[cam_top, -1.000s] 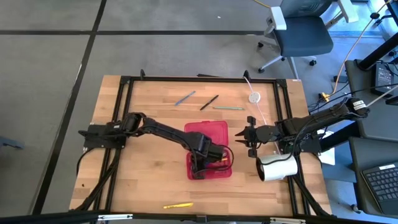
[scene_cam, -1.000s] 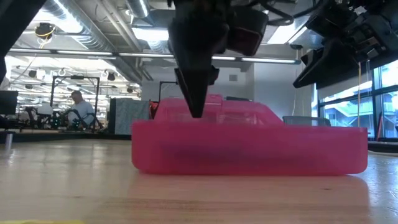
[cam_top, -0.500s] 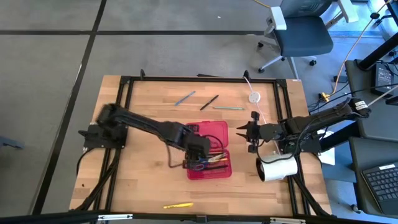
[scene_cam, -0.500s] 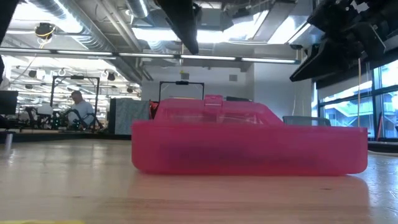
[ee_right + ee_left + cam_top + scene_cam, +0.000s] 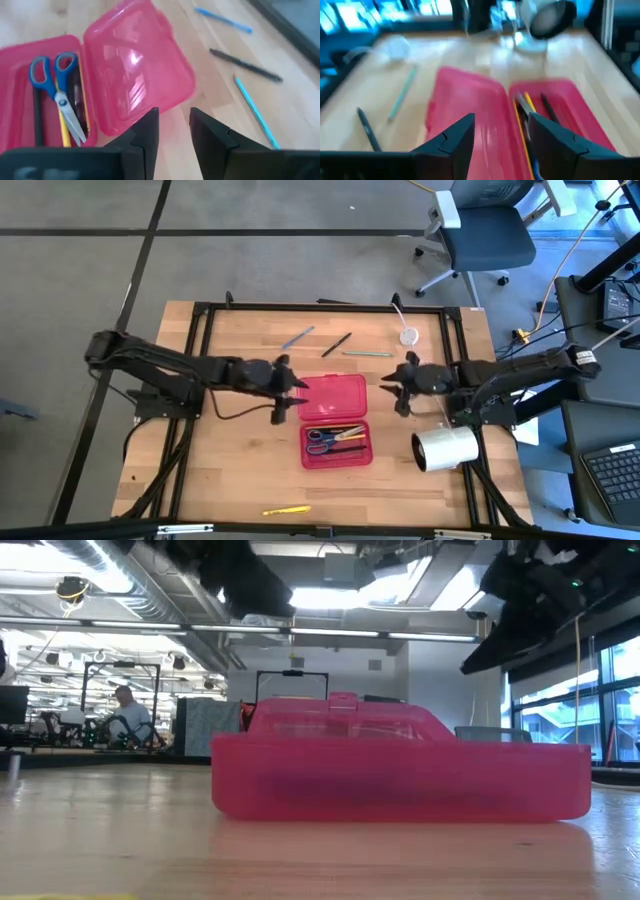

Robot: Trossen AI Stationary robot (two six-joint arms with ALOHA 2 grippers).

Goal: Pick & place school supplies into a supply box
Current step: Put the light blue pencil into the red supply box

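Observation:
The red supply box (image 5: pixel 337 420) lies open on the table, its lid (image 5: pixel 135 65) folded back toward the far edge. In its base lie blue-handled scissors (image 5: pixel 55 85), a yellow pencil and a black pen. My left gripper (image 5: pixel 290 390) hovers open just left of the lid. My right gripper (image 5: pixel 400 385) hovers open to the right of the lid. A blue pen (image 5: pixel 297 337), a black pen (image 5: pixel 336 344) and a green pencil (image 5: pixel 367 354) lie flat beyond the box. A yellow pencil (image 5: pixel 286 509) lies near the near edge.
A big white roll (image 5: pixel 447 448) lies right of the box, under the right arm. A small white disc (image 5: pixel 408 336) sits near the far right corner. Black frame rails run along the table's left, right and far sides. Bare wood lies left of the box.
My left gripper has risen out of the box's base and drawn back toward the table's left and far edges, to beside the lid. The scissors now show lying in the base. My right gripper has shifted a little toward the far edge.

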